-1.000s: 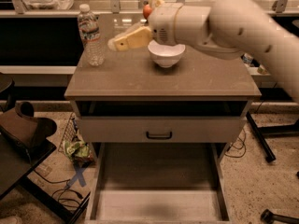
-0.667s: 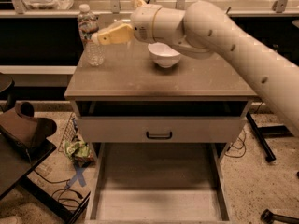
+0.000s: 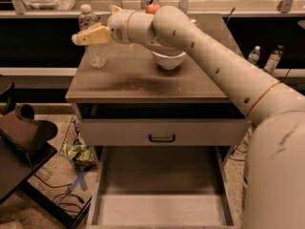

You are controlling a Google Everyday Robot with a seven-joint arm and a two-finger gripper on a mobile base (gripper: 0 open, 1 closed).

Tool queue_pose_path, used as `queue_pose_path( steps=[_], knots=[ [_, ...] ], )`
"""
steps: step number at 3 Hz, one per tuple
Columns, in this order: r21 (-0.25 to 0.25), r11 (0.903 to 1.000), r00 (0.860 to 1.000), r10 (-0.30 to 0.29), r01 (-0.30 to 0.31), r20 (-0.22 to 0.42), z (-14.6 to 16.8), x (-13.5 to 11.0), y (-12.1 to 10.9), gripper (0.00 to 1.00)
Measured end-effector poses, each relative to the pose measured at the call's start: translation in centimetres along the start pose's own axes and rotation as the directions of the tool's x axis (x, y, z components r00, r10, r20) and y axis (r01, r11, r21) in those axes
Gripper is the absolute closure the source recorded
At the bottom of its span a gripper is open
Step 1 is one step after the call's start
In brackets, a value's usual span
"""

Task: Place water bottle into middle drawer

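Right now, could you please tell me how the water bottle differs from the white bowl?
The water bottle is tall, clear and capped; the white bowl is low, opaque and open-topped. The bottle stands near the tabletop's left edge, the gripper at its shoulder; the bowl sits mid-table, partly behind the arm. Both are upright.
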State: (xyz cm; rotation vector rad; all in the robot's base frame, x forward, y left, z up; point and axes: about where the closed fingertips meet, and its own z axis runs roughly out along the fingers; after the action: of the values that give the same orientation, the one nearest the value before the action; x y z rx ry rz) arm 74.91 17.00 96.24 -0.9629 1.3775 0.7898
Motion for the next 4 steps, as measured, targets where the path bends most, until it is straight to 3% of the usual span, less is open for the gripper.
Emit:
queue_pose_path(
  steps=[1,2,3,4],
  knots=[
    [-0.015,0.9993,0.999,0.035,-0.035,-0.001,2.23,1.62,0.3,0.25],
    [-0.018,0.9993,0.999,0.033,-0.033,-0.001,2.28,1.48,0.49,0.49],
    [-0.023,0.9992,0.999,0.033,-0.034,-0.001,2.52,1.44,0.73,0.8],
    [-0.027,0.9991,0.999,0.034,-0.034,0.0,2.66,1.31,0.88,1.0]
  ],
)
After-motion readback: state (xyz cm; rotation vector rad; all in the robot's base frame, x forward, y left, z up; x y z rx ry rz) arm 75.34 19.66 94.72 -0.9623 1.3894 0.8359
